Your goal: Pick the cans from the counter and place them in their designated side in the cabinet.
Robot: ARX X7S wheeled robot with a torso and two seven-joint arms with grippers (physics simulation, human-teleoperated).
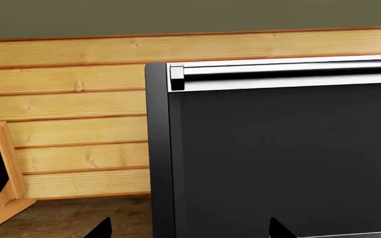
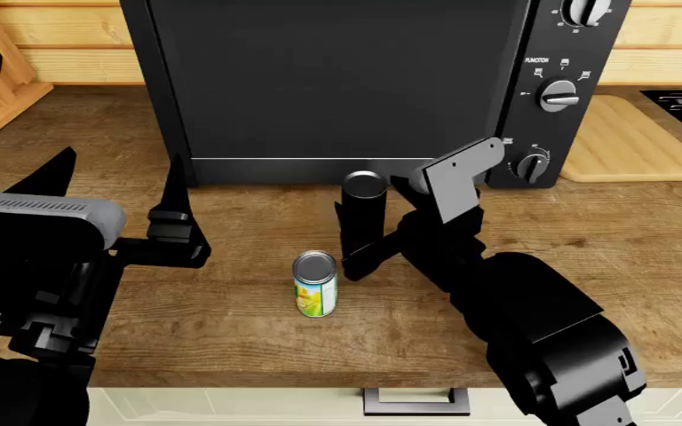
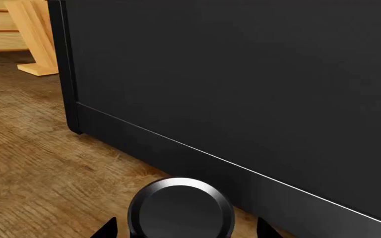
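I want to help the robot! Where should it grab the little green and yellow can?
Probably round its label, midway up, coming from the side: the short can stands upright alone on the counter, round walls clear. The left gripper looks nearer its free side.

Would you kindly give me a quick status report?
Right gripper open around black can. Left gripper open, empty. Labelled can upright on counter. Oven close behind.

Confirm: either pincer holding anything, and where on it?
Right pincer brackets the tall slim black can around its body, but contact cannot be told. Left pincer is open and empty.
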